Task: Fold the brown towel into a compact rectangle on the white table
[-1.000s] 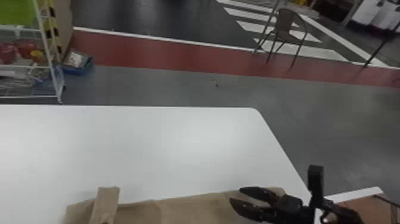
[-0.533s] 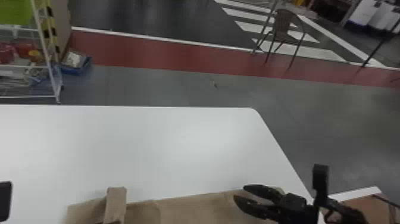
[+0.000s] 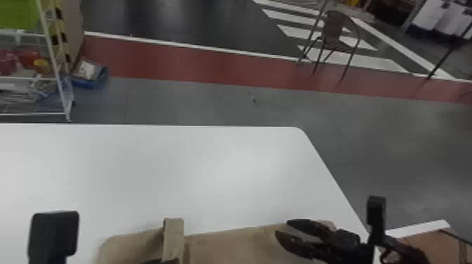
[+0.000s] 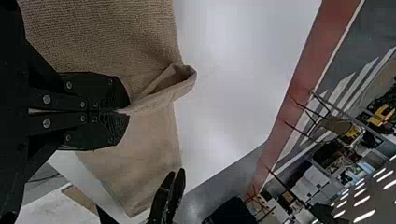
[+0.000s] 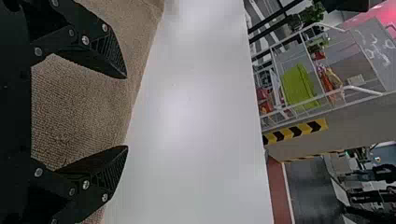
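Fingers of the left gripper [image 3: 159, 261] are together, clamped on a raised fold of the brown towel [image 3: 228, 245]; those of the right gripper [image 3: 282, 228] are spread wide apart above the towel's right part, over the right side of the table [image 3: 210, 168]. Grey floor [image 3: 210, 105] runs beyond the table's far edge and past its right side, with a red band [image 3: 182, 65] crossing it farther back. White and round-cornered, the table carries the towel on the side toward the robot, the cloth stretched sideways and reaching near the table's right edge. Past the table's far edge, on the left, is a white rack [image 3: 35, 114]; beyond the table to the right, a chair [image 3: 333, 26]. The fold [image 3: 174, 238] stands up from the towel's left part, above the table.
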You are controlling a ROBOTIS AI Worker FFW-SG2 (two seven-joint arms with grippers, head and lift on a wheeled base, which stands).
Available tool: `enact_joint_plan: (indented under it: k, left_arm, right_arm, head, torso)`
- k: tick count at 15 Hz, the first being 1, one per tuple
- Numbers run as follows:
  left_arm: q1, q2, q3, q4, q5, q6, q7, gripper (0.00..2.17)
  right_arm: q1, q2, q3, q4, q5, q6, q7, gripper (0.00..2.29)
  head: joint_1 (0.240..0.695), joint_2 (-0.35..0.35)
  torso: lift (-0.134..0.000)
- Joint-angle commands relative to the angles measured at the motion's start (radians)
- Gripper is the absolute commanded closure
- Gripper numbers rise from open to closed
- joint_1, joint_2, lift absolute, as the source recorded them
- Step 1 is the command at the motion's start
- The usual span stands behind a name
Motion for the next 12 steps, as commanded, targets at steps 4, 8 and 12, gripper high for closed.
enact_joint_plan:
  k: [4,8,12]
  left_arm:
    - [-0.026,-0.003,-0.122,0.041,-0.064,-0.058,0.038,1.85]
    - [-0.031,-0.003,-0.191,0.040,-0.087,-0.055,0.067,1.85]
    - [-0.064,-0.003,-0.240,0.106,-0.097,-0.058,0.085,0.35]
  right_arm:
    - [0.000,-0.008,-0.003,0.027,-0.015,-0.035,0.000,0.41]
    - [0.002,-0.019,-0.010,0.044,-0.024,-0.047,-0.001,0.41]
    - [0.000,-0.019,-0.014,0.046,-0.041,-0.044,-0.003,0.40]
  head:
    - [0.695,-0.350]
    - [0.695,-0.350]
    - [0.695,-0.350]
  torso:
    - [-0.123]
    - [-0.123]
    - [-0.123]
